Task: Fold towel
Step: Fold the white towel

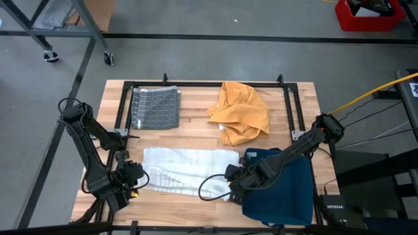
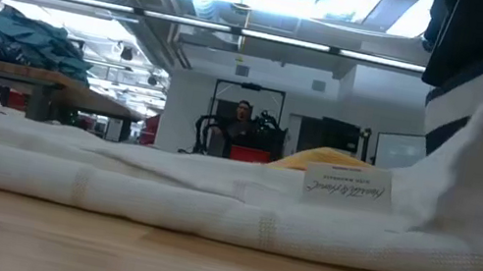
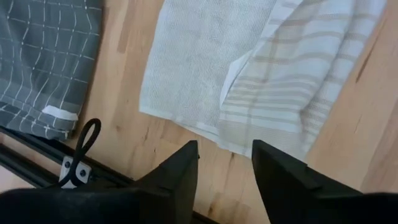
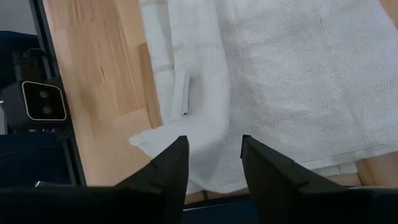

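Note:
A white towel (image 1: 189,171) lies folded into a long band on the wooden table, near its front edge, flat except for a corner that stands up at its right end (image 2: 480,168). My left gripper (image 1: 134,179) hovers open over the towel's left end (image 3: 261,81), and the wrist view shows its fingers (image 3: 180,168) apart with bare wood between them. My right gripper (image 1: 230,186) hovers open over the towel's right end (image 4: 280,81). A rumpled fold of that end shows in the gap between its fingers (image 4: 171,162).
A grey checked cloth (image 1: 155,108) lies at the far left. A crumpled orange cloth (image 1: 240,112) sits at the far centre, and a dark blue cloth (image 1: 281,186) lies under the right arm at the near right. A black frame rail (image 1: 209,83) borders the far side.

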Tool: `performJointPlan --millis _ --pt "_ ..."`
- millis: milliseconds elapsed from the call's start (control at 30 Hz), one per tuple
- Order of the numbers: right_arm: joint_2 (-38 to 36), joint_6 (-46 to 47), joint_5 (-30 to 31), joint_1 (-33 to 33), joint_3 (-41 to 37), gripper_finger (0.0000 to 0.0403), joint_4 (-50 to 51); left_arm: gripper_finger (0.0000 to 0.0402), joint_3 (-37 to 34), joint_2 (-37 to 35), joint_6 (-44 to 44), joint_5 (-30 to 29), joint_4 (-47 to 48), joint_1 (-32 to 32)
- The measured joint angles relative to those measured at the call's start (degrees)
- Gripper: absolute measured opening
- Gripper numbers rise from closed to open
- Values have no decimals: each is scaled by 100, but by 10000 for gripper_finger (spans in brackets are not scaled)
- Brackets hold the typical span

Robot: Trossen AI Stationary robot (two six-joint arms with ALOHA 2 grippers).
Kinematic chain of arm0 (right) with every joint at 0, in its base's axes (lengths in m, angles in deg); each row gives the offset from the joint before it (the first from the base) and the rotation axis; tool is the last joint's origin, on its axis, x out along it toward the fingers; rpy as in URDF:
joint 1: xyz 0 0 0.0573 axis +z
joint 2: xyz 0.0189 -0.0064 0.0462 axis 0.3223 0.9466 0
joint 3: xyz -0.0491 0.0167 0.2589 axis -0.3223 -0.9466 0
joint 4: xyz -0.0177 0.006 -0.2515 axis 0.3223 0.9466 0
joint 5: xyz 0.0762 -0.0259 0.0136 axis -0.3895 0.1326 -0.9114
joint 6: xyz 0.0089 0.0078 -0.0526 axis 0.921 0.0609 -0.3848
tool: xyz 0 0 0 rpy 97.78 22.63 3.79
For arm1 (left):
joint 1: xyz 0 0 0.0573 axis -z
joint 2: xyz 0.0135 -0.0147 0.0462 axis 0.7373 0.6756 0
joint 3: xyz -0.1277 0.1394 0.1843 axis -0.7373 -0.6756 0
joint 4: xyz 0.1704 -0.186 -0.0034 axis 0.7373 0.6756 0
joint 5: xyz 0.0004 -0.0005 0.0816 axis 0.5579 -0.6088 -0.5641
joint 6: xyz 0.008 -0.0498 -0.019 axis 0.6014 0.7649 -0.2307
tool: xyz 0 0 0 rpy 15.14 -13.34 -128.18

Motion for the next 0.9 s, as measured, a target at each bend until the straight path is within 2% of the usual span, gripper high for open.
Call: performJointPlan --millis 167,333,433,667,900 --pt "0 -4 -91 0 0 148 -37 139 0 0 13 -2 -13 0" --pt "0 -32 -626 2 0 146 -300 134 0 0 -2 -4 -159 11" --pt "0 -154 -842 4 0 145 -401 135 -13 -2 -407 -10 -337 11" --pt "89 -770 -858 4 1 145 -600 129 -478 -4 -1183 -15 -1293 11" --pt "372 -1120 -988 2 16 145 -796 127 -1075 -4 -236 -13 -1237 -7"
